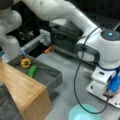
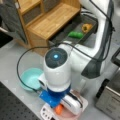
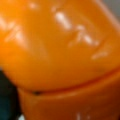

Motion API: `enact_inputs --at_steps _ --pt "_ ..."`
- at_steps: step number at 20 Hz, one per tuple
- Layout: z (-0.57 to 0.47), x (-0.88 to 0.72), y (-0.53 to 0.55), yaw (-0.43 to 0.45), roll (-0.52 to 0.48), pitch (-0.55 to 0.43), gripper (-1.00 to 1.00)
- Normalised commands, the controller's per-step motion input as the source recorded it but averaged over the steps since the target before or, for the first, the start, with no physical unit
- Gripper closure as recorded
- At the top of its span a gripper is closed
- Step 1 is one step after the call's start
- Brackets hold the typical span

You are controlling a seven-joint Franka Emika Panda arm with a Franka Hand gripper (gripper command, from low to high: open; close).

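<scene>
Gripper (image 2: pixel 60 108) down over the pink plate (image 2: pixel 79 110), right at the orange thing (image 2: pixel 58 109) lying on it; can't tell whether the jaws are parted or clamped. Wrist view is filled by the orange thing (image 3: pixel 60 55). Teal bowl (image 2: pixel 30 78) just left of the plate in a front view. Grey tray (image 1: pixel 51 72) well away from the plate, holding a green piece (image 1: pixel 32 71) and a yellow piece (image 1: pixel 26 63), beside the wooden shelf (image 2: pixel 50 22).
</scene>
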Motion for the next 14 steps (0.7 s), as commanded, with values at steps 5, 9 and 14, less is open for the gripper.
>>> enact_inputs --at_steps 5,9,14 --pt "0.07 0.04 0.02 0.163 -0.196 0.015 1.0" --pt "0.21 0.0 -0.08 0.304 -0.139 0.027 1.0" --pt "0.29 0.01 -0.12 0.322 -0.111 0.137 1.0"
